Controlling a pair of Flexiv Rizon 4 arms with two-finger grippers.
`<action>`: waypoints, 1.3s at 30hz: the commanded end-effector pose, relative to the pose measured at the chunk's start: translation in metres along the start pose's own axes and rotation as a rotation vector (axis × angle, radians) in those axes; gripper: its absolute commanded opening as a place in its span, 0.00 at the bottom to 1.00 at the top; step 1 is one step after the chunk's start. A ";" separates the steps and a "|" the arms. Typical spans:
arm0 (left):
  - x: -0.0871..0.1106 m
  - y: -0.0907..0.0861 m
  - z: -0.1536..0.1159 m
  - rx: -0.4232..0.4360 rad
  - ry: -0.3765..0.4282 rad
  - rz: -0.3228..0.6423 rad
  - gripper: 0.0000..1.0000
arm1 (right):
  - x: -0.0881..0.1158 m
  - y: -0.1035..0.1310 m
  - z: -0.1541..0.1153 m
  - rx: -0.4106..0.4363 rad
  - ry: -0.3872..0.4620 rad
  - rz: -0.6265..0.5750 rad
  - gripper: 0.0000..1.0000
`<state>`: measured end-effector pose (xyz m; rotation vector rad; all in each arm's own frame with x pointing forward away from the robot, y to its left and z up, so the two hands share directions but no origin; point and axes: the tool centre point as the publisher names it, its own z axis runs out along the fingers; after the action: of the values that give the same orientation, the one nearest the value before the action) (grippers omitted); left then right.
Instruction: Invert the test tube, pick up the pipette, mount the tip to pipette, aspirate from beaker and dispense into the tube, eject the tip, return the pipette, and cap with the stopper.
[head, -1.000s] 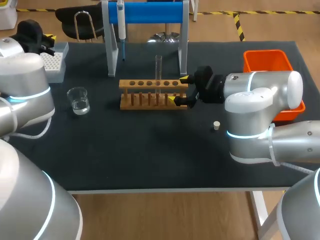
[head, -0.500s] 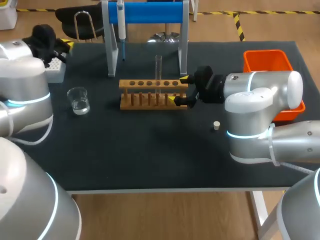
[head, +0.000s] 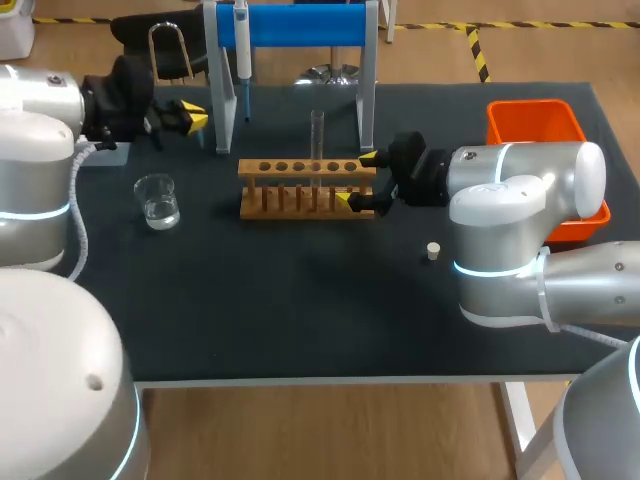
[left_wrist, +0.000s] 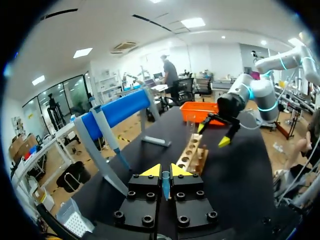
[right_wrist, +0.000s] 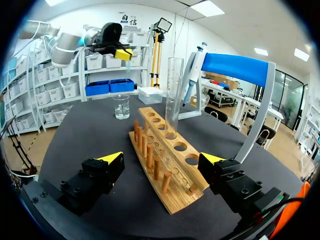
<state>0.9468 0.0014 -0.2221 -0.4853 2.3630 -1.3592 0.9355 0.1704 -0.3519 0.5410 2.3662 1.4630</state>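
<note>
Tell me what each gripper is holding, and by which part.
Left gripper pinches a blue pipette tip by its sides; right gripper, open astride the rack end, holds nothing.

**Rack, stand and bin on a dark table**

A wooden rack (head: 305, 187) with a row of holes sits mid-table (head: 300, 300). At its 12 o'clock, just behind it, is a stand (head: 300, 24) with a blue crossbar on two grey legs. At the rack's 2 o'clock, well apart, an orange bin (head: 534, 104) sits near the table's edge, partly hidden.

table (head: 300, 320): black top | floor (head: 330, 430): wood | ceiling lights (left_wrist: 192, 22): on
</note>
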 end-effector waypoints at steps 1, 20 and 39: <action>-0.002 -0.003 -0.026 -0.100 0.170 0.000 0.00 | 0.001 0.000 0.000 -0.001 -0.003 0.000 1.00; 0.019 -0.023 -0.011 -0.049 0.277 0.051 0.00 | 0.001 0.000 0.000 -0.001 -0.003 0.000 1.00; 0.153 -0.085 0.031 -0.030 0.495 0.042 0.00 | 0.001 0.000 0.000 -0.001 -0.003 0.000 1.00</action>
<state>0.8431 -0.1206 -0.1829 -0.0944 2.7766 -1.5760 0.9355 0.1705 -0.3519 0.5408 2.3663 1.4631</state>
